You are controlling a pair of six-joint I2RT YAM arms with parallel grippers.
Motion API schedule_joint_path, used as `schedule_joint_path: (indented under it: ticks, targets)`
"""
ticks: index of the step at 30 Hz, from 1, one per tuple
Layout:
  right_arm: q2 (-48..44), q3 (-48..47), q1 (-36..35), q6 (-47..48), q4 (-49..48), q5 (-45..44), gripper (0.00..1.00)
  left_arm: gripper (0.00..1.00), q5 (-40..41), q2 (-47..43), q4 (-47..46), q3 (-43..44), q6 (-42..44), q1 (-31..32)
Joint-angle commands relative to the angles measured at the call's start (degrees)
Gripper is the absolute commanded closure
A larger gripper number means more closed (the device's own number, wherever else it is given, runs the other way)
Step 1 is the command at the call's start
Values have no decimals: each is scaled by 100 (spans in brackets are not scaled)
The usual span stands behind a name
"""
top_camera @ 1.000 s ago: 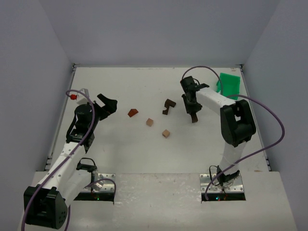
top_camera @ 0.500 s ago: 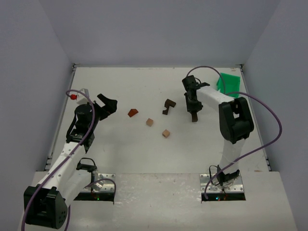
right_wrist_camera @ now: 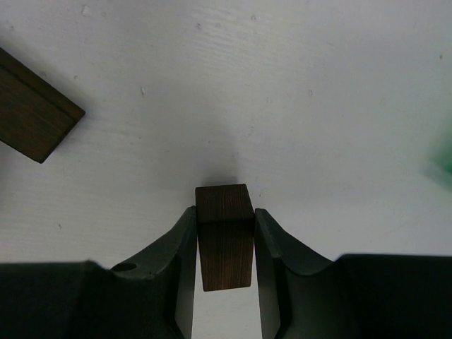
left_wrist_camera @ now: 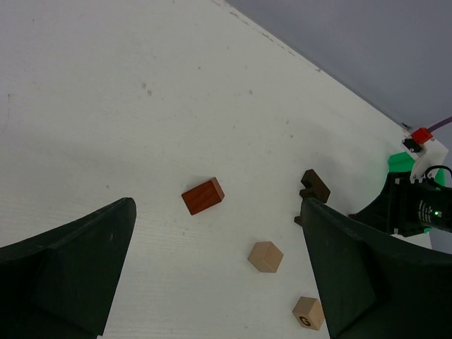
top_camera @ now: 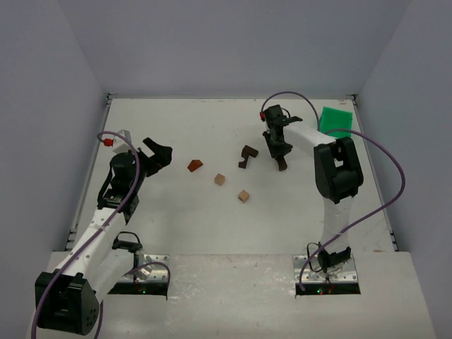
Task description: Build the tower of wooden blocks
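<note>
My right gripper (right_wrist_camera: 224, 212) is clamped on a dark brown block (right_wrist_camera: 224, 247) low over the table (right_wrist_camera: 318, 106), near a second dark block (right_wrist_camera: 32, 116); I judge a skewed release could topple it or knock its neighbour.

Right wrist view: dark brown plank (right_wrist_camera: 32, 116) is cut off by the left edge; green bin (right_wrist_camera: 445, 159) is blurred at the right edge.
</note>
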State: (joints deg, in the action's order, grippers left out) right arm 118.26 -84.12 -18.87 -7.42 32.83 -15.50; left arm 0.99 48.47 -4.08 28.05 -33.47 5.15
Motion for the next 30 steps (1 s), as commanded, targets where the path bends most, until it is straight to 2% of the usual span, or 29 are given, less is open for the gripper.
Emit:
schedule_joint_path:
  ticks: [1,4,9,13,16,17,20,24,30]
  targets:
    - [-226,188,6,1117,-696,750,98,0,24,-5,-330,-2,25,-40]
    - [-295,379,6,1543,-797,1287,95,0,15,40,-340,7,25,-40]
    - [-277,463,6,1574,-962,1192,90,0,0,87,-351,16,31,-40]
    - [-270,426,3,1507,-923,1028,75,0,-7,63,-357,7,34,-40]
    - [-395,414,-28,1481,-850,989,52,0,-20,58,-357,7,34,-40]
    - [-447,414,-60,1473,-848,965,52,0,-28,58,-357,7,34,-40]
    - [-812,425,-335,1437,-839,719,35,0,-47,58,-357,7,25,-40]
    - [-1236,494,-973,1095,-1047,74,3,0,-72,50,-341,7,34,-40]
    - [-1587,762,-1265,-871,-1292,109,1,0,-64,-23,-303,-2,34,-40]
